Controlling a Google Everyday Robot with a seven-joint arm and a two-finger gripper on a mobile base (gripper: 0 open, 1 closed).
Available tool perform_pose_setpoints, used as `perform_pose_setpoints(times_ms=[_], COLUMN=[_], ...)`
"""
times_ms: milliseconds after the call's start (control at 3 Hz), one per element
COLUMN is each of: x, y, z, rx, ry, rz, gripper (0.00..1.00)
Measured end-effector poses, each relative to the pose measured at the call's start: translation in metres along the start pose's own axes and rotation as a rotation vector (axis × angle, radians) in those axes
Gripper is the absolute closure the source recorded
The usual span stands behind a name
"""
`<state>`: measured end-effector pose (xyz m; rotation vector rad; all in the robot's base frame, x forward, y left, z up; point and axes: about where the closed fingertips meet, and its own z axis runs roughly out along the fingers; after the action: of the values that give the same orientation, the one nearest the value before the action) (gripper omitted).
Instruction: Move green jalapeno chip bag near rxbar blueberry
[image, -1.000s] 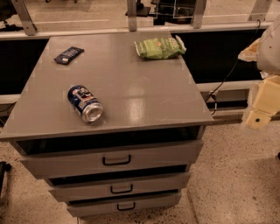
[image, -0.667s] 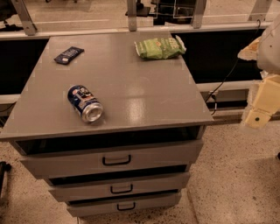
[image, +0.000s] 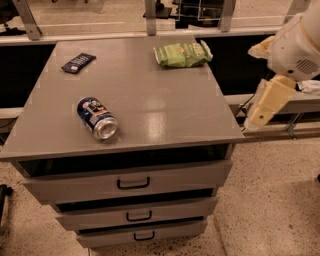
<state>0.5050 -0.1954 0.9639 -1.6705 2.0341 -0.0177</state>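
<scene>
Take the grey flat-topped drawer cabinet (image: 165, 115) as your reference for everything here. The small crinkled light-green jalapeno chip bag (image: 181, 54) lies flat on the cabinet top at its far right corner, its crimped pale ends pointing left and right. The flat dark navy rxbar blueberry (image: 78, 63), with white lettering, lies on the same top at the far left corner, well apart from the bag, with bare grey surface between them. A blue soda can (image: 97, 118) lies on its side on the near left part of the top, its silver end turned toward the front edge. Below the top you see three stacked drawers, each with a dark handle (image: 133, 183). Your cream-coloured gripper (image: 265, 107) hangs off the cabinet's right side, just beyond the right edge and well above the top, touching nothing on it. It is wide open, and it holds nothing visible.
</scene>
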Motion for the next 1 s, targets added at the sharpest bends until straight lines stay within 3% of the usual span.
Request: perform_pose_setpoints(times_ms=[333,667,1000], x=[-0.025,-0.058,-0.058], y=[-0.058,-0.122,-0.122], z=[0.037,0.055,0.055], rx=[0.068,0.151,0.151], ry=[-0.137,-0.285,-0.285], rz=[-0.013,-0.026,-0.026], gripper=[0.00,0.00,0.00])
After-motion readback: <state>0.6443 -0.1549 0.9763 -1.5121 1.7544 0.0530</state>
